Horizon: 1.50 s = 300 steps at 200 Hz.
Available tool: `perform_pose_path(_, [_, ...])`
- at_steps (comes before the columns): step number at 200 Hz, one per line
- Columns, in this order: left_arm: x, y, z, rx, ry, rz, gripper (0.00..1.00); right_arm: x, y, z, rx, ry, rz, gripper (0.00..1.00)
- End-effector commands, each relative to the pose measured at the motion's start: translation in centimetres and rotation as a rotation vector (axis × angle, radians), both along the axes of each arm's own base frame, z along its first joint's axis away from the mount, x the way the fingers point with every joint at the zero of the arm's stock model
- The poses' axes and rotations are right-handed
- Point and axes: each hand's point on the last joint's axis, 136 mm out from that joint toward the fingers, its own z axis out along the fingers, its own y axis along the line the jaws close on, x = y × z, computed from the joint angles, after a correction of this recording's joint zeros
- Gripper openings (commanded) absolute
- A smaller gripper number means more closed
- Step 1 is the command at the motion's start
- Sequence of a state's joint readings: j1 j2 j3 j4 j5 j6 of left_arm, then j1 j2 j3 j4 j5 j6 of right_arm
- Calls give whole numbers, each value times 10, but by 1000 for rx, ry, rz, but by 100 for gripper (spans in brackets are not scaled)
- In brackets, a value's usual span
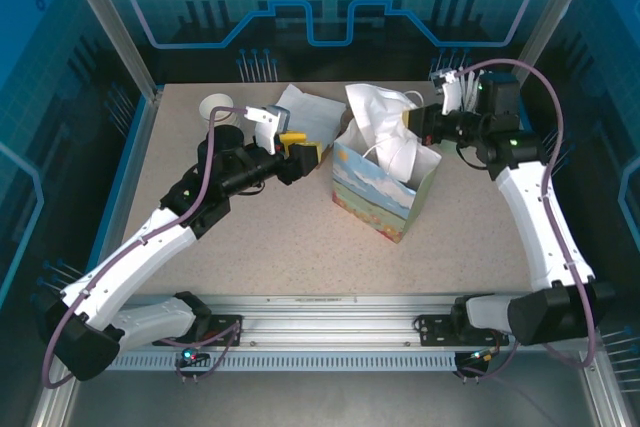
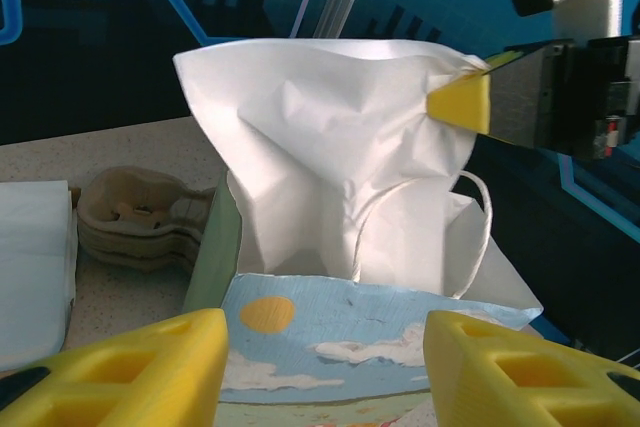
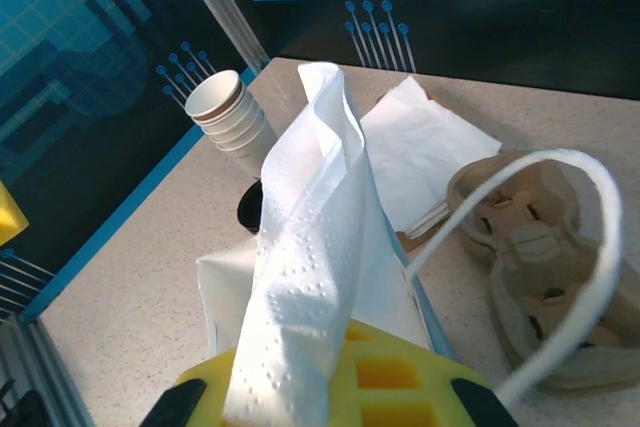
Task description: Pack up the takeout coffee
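Observation:
The takeout coffee is out of view. A gift bag (image 1: 385, 197) printed with sky and clouds stands mid-table, its near side (image 2: 350, 312) facing my left gripper. A white napkin (image 1: 372, 107) rises out of its mouth. My right gripper (image 1: 408, 119) is shut on that napkin's top corner; in the right wrist view the napkin (image 3: 310, 247) drapes over the yellow fingers (image 3: 400, 377). My left gripper (image 1: 300, 147) hovers just left of the bag, open, with nothing between its fingers (image 2: 140, 367).
A stack of white paper cups (image 1: 215, 107) stands at the back left, a loose black lid (image 3: 250, 205) beside it. Flat napkins (image 1: 312, 112) and pulp cup carriers (image 2: 135, 212) lie behind the bag. The bag's white handle (image 3: 560, 247) loops beside my right gripper.

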State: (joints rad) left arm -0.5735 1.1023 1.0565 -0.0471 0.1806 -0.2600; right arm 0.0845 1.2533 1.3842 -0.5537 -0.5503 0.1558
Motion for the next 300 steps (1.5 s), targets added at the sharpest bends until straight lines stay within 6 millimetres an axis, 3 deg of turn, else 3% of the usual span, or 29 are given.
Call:
perform_pose_path(1, [0, -1, -5, 12, -7, -6, 55, -13, -16, 2, -47, -29, -49, 11])
perform_pose_path(39, [0, -2, -7, 11, -3, -7, 56, -30, -30, 1, -84, -30, -117, 33])
perform_pose_path(65, [2, -3, -9, 16, 2, -6, 56, -32, -35, 5, -109, -34, -142, 42])
perform_pose_path(102, [2, -3, -13, 25, 9, -4, 56, -32, -31, 11, -124, -45, -137, 47])
perform_pose_path(130, [6, 2, -23, 62, 24, 27, 57, -31, -38, 0, -184, -28, -189, 49])
perform_pose_path(160, [7, 2, -30, 73, 44, 27, 57, -24, -30, -17, -264, 28, -184, 46])
perform_pose_path(185, [9, 9, -35, 96, 51, 67, 57, -23, -47, -18, -307, 10, -278, 48])
perform_pose_path(205, [17, 35, -47, 148, 57, 205, 60, -24, -76, -14, -355, -24, -422, 52])
perform_pose_path(228, [29, 84, -66, 169, 46, 420, 67, -22, -125, -16, -439, -79, -666, 60])
perform_pose_path(236, [33, 103, -74, 166, 45, 495, 71, -21, -141, -21, -460, -92, -744, 64])
perform_pose_path(243, [37, 121, -81, 156, 48, 559, 74, -20, -155, -27, -472, -97, -808, 75])
perform_pose_path(268, [45, 187, -112, 96, 77, 774, 84, -15, -195, -68, -502, -56, -979, 88])
perform_pose_path(294, [48, 240, -141, 145, 75, 966, 95, -2, -213, -117, -489, 32, -1058, 96])
perform_pose_path(300, [49, 248, -147, 166, 73, 995, 98, -1, -214, -140, -504, 77, -1059, 97])
